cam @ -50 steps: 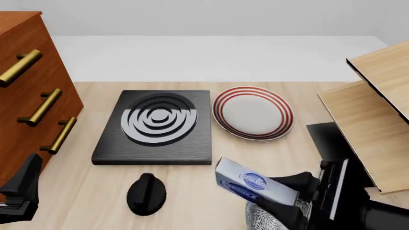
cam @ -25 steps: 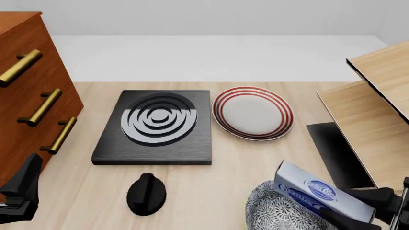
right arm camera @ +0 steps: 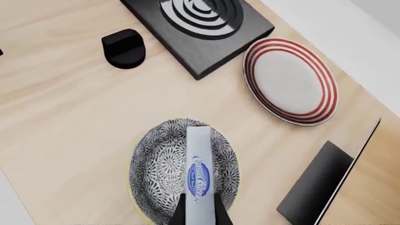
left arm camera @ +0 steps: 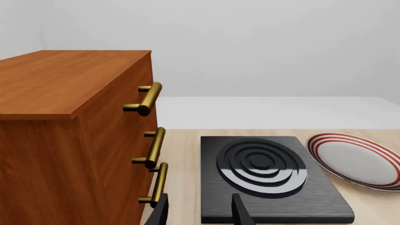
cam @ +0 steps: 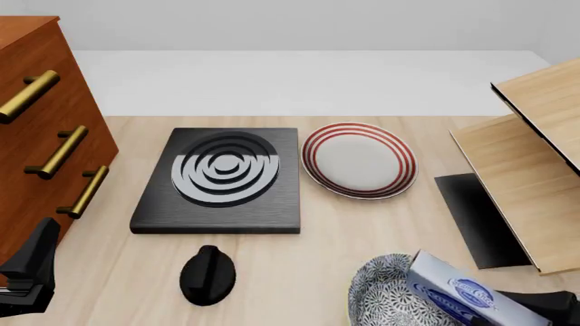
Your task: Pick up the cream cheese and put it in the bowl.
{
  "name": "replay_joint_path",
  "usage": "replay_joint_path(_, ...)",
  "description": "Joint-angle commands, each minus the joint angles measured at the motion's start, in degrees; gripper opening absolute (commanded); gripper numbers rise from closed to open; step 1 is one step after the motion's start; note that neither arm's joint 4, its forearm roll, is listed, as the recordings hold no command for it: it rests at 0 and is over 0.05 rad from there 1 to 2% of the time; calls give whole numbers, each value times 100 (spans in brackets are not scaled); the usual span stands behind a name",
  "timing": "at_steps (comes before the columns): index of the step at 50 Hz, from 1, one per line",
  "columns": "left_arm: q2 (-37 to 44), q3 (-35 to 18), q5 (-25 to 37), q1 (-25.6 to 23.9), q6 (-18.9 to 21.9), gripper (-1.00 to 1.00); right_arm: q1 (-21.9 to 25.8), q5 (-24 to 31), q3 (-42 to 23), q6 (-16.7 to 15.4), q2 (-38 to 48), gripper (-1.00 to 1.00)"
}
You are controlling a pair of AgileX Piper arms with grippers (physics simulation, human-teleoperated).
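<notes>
Cream cheese (right arm camera: 198, 174): held in right gripper (right arm camera: 198, 212), fingers clamped on box's near end; box sits above bowl (right arm camera: 156, 164), over its middle per wrist view.
Bowl: on table (cam: 308, 244), near edge, rt of black knob (cam: 208, 274).
Left gripper (left arm camera: 198, 213): fingers apart, nothing between; near dresser (left arm camera: 75, 136).
Hotplate (cam: 222, 178): centre; red-ringed plate (cam: 359, 159) just beside it, rt side.
Wooden shelf unit (cam: 530, 170): far rt.
</notes>
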Motion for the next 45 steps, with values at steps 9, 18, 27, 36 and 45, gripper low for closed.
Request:
replay_joint_path(9,1,0,0,0,-1,100,56,-431,307,155,289,-100)
replay_joint_path(18,0,0,0,0,0,100,111,-763,506,211,507,-100)
replay_joint_path(27,0,0,0,0,0,100,183,-1131,733,303,743,-100)
replay_joint_path(36,-1,0,0,0,0,100,243,-1391,877,423,898,-100)
replay_joint_path(45,1,0,0,0,-1,100,256,-1564,1023,507,959,-100)
